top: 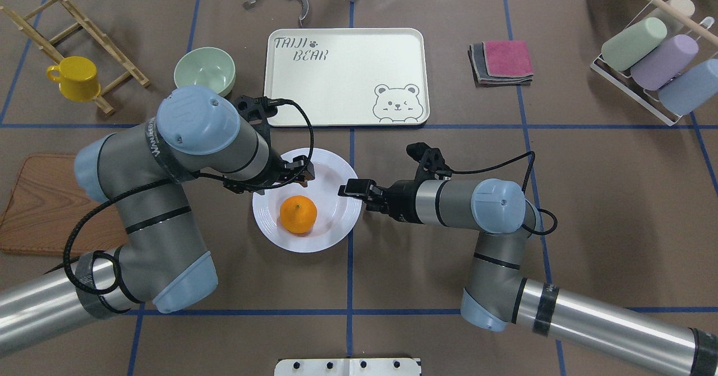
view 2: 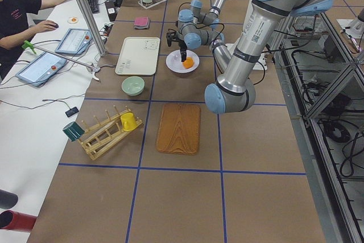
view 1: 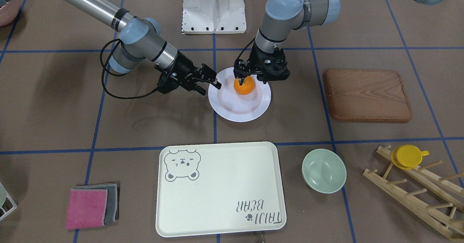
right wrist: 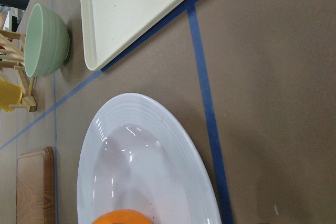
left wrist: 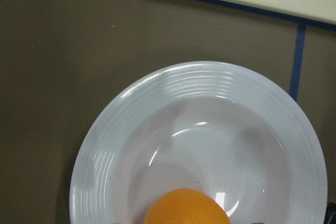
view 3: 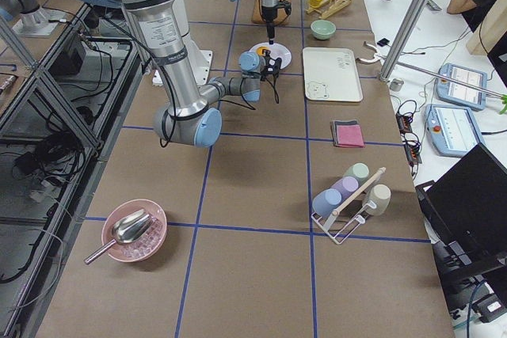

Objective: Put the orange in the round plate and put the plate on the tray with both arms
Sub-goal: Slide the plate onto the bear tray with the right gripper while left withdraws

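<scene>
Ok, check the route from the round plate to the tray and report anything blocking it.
Nothing visible blocks it. Between the round plate, with the orange in it, and the tray lies only bare mat crossed by a blue tape line. The green bowl sits beside the tray's corner, off the direct route.

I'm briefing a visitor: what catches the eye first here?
The bright orange sits in the white round plate at the middle of the table, with the left end effector just above it. The right end effector is at the plate's rim, and the cream tray lies bare nearby.
</scene>
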